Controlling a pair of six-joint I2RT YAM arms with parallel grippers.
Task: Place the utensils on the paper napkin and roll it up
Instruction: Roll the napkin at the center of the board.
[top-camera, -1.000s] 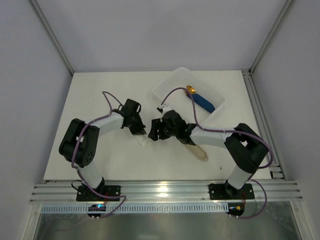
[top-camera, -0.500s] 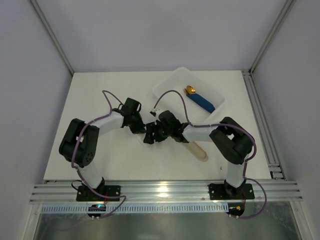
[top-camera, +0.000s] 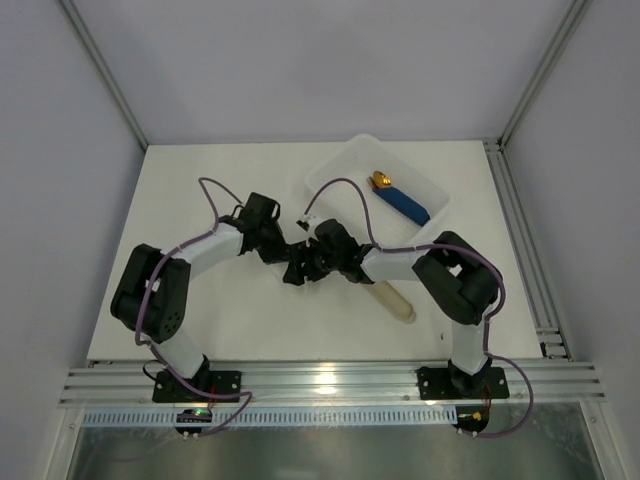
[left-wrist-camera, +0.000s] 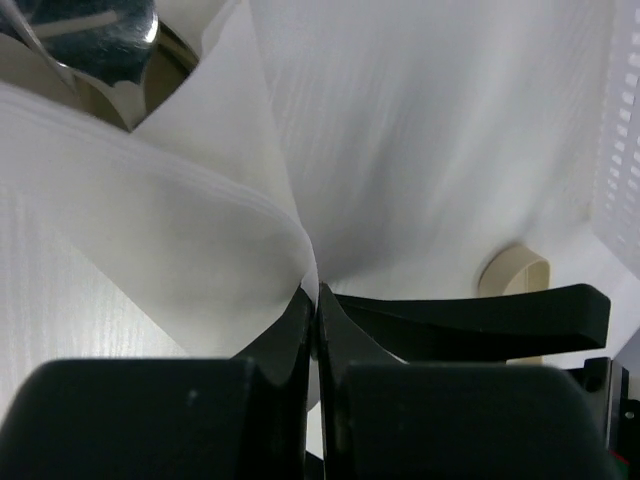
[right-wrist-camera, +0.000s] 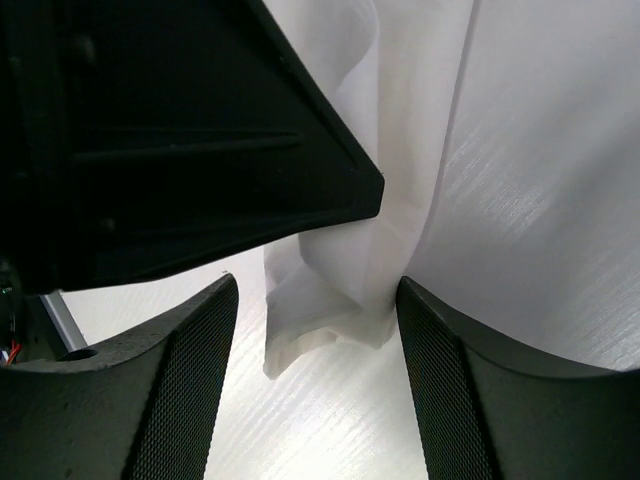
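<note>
In the left wrist view the white paper napkin (left-wrist-camera: 200, 250) rises in soft folds, with my left gripper (left-wrist-camera: 317, 290) shut on a pinch of it. The shiny silver utensils (left-wrist-camera: 95, 40) peek out from inside the wrap at the top left. In the right wrist view my right gripper (right-wrist-camera: 315, 295) is open, its mesh pads on either side of the napkin's folded end (right-wrist-camera: 330, 300) on the table. From above, the left gripper (top-camera: 278, 250) and right gripper (top-camera: 298, 270) meet tip to tip and hide the napkin.
A white plastic tray (top-camera: 335, 170) stands at the back right and holds a blue-handled, gold-tipped piece (top-camera: 405, 207). A beige oblong sleeve (top-camera: 395, 300) lies under the right forearm, also seen as the beige sleeve (left-wrist-camera: 515, 270) near the right finger.
My right gripper has moved left up to the left gripper and the napkin end, and its jaws have opened a little wider. The left gripper has stayed shut.
</note>
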